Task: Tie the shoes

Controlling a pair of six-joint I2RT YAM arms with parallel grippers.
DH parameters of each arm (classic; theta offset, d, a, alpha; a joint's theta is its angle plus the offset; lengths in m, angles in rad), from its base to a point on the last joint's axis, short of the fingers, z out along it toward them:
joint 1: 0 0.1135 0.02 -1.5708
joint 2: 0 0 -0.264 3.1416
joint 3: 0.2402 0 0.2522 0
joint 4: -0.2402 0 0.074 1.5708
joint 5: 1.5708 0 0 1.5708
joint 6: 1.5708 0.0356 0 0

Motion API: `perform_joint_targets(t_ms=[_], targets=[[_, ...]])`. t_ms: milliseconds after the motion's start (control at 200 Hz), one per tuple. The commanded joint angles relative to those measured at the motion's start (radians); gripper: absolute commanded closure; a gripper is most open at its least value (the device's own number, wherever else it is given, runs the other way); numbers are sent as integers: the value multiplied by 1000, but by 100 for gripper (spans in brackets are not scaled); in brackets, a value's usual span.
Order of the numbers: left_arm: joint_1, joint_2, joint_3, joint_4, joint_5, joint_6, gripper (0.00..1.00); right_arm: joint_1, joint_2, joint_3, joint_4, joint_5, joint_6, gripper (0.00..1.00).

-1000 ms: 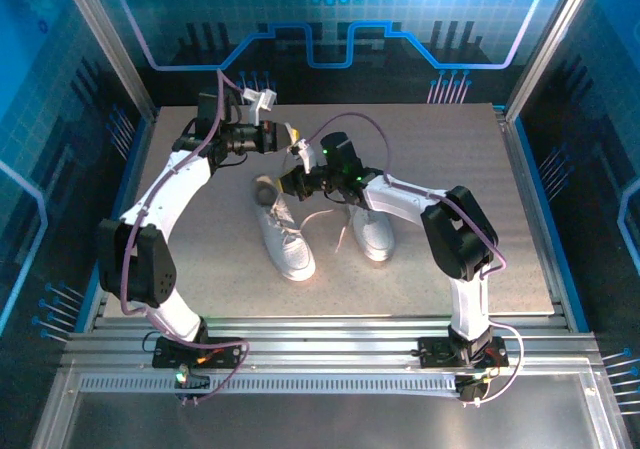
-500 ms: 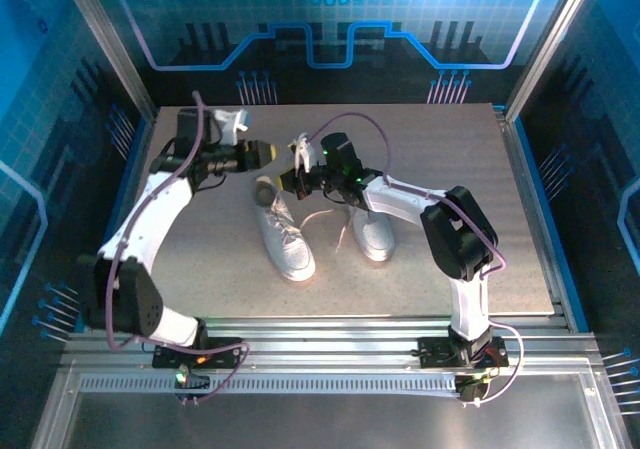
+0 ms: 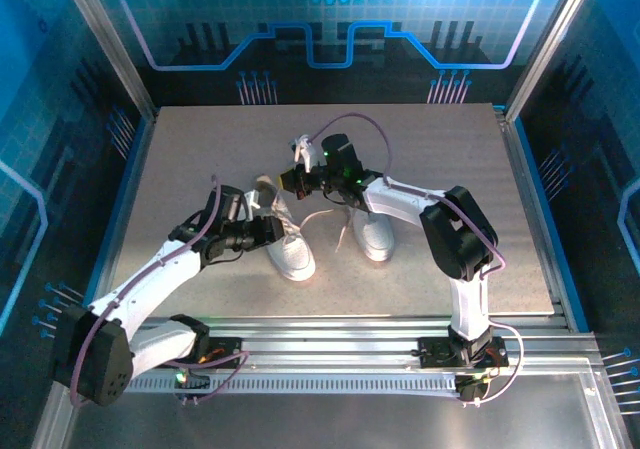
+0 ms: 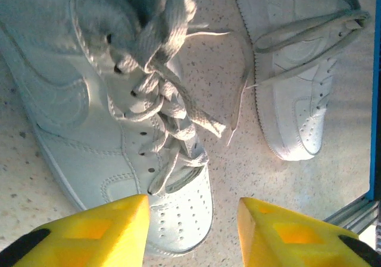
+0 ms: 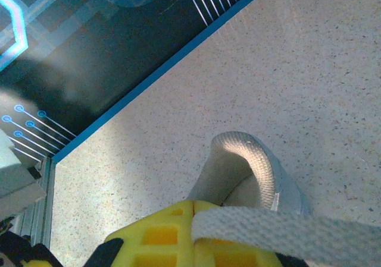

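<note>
Swung forward from the back, the left gripper [image 4: 193, 219] hangs parted and empty over one shoe [image 4: 113, 130] on the table [image 3: 450, 149], while the right gripper [image 5: 196, 234] pinches a lace [image 5: 286, 231] that a hard tug could slip free.

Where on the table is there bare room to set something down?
Bare: the table right of the right shoe, up to the rail, and the far strip along the back wall. Crowded: the middle, with the left shoe, laces, left gripper and right gripper.
</note>
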Motion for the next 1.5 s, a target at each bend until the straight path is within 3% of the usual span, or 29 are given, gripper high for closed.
perform_joint_targets(t_ms=[0, 530, 630, 755, 865, 975, 1241, 1496], targets=[[-20, 8, -8, 111, -66, -132, 55, 16, -31, -13, 27, 13, 4, 100], [-52, 139, 38, 169, -239, -173, 58, 28, -26, -11, 29, 15, 2, 100], [-52, 146, 48, 156, -236, -145, 70, 26, -29, -12, 26, 12, 0, 100], [-51, 100, 59, 96, -256, -78, 99, 23, -48, -25, 11, 24, -20, 100], [-37, 46, 63, 34, -266, -12, 100, 16, -78, -35, -25, 64, -69, 100], [13, 3, 48, -14, -230, 36, 100, 11, -117, -60, -84, 133, -117, 100], [219, 23, 5, -45, 0, 209, 100, -16, -140, -82, -176, 233, -175, 100], [289, 94, -11, -72, 45, 262, 100, -20, -141, -89, -250, 379, -234, 100]])
